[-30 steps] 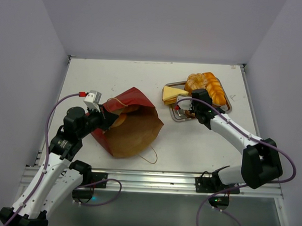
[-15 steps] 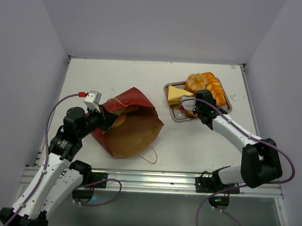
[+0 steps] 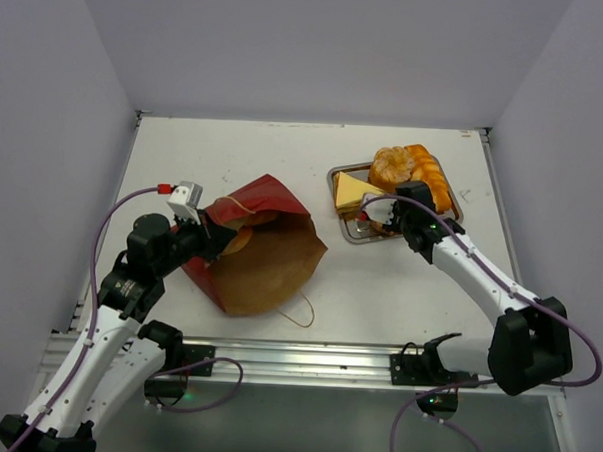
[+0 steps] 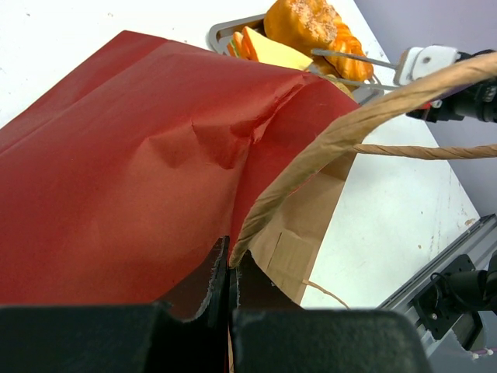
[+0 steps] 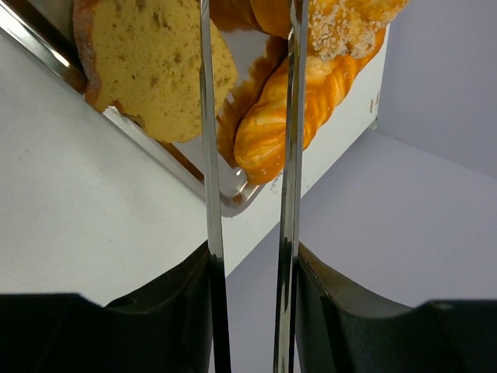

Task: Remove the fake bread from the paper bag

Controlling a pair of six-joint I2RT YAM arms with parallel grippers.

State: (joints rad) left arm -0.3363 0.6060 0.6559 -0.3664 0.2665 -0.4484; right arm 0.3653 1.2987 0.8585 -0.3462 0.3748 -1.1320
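paper bag: dark red outside, brown kraft inside | braided loaf: glossy golden-orange | round bun: orange, pale speckles | wedge: pale yellow | tray: shiny silver | table: white | cables: purple

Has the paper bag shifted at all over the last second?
No. The paper bag keeps its place, judged against the metal rail in front of it.

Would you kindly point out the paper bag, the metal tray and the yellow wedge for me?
paper bag (image 3: 270, 267), top view, brown inner face.
metal tray (image 3: 351, 231), top view, near-left corner.
yellow wedge (image 3: 350, 191), top view, flat face.
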